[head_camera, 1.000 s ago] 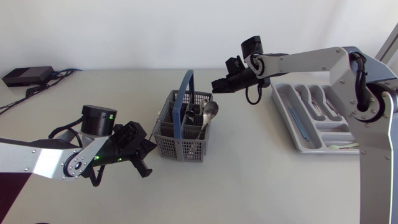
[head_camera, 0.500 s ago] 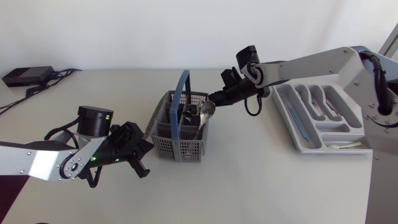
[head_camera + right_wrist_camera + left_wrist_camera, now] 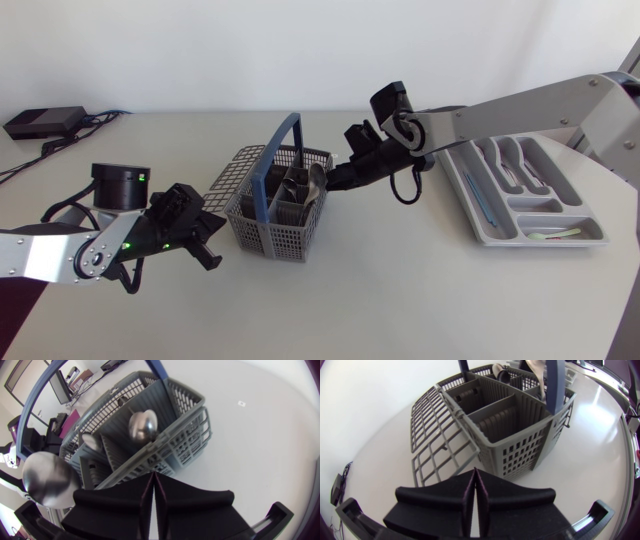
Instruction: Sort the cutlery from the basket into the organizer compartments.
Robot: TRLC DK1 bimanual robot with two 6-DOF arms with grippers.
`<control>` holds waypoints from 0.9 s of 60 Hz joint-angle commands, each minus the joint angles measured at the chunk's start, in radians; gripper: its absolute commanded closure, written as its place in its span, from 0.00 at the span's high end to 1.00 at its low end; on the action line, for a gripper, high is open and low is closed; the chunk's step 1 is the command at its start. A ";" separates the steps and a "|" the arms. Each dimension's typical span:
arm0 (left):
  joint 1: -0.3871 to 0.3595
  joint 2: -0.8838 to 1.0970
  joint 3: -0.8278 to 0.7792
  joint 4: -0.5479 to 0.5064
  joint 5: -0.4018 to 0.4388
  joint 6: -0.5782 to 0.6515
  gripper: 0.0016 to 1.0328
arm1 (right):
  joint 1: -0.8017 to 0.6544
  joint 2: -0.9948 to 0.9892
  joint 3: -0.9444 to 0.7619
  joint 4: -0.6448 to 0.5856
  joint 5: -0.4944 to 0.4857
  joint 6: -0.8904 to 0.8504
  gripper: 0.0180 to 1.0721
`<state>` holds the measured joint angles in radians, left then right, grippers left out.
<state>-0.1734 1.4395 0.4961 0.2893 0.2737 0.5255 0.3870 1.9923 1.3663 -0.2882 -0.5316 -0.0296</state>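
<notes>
The grey cutlery basket (image 3: 268,212) with a blue handle (image 3: 281,148) stands mid-table, turned a little. A spoon (image 3: 318,182) and other cutlery stick up inside it. My right gripper (image 3: 334,182) is shut and empty, its tips against the basket's right rim. In the right wrist view the gripper (image 3: 152,481) sits just over the basket wall (image 3: 165,445), with spoon bowls (image 3: 143,425) ahead. My left gripper (image 3: 209,256) is shut and empty, low beside the basket's left side. The left wrist view shows the gripper (image 3: 475,482) close before the basket (image 3: 520,430). The grey organizer (image 3: 487,228) lies at the right.
A grid flap (image 3: 437,442) hangs out from the basket's left side toward my left gripper. The organizer holds several pieces of cutlery, a blue one (image 3: 478,198) among them. A black box (image 3: 45,121) with cables sits at the back left corner.
My right gripper moved left onto the basket's right rim, and the basket slid left and turned a little. My left arm drew back to the left.
</notes>
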 commanded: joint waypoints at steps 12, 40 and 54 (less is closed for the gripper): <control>0.095 -0.005 -0.013 -0.004 0.053 0.042 0.03 | 0.029 -0.076 -0.065 0.017 0.002 0.003 0.07; 0.022 -0.157 -0.093 -0.124 0.096 0.064 0.03 | -0.089 0.103 0.188 0.052 0.071 0.088 0.07; -0.041 -0.163 -0.102 -0.124 0.096 0.064 0.03 | -0.105 0.207 0.309 0.052 0.061 0.103 0.07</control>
<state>-0.1997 1.2835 0.4175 0.1696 0.3622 0.5625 0.2810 2.1532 1.6283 -0.2359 -0.4675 0.0406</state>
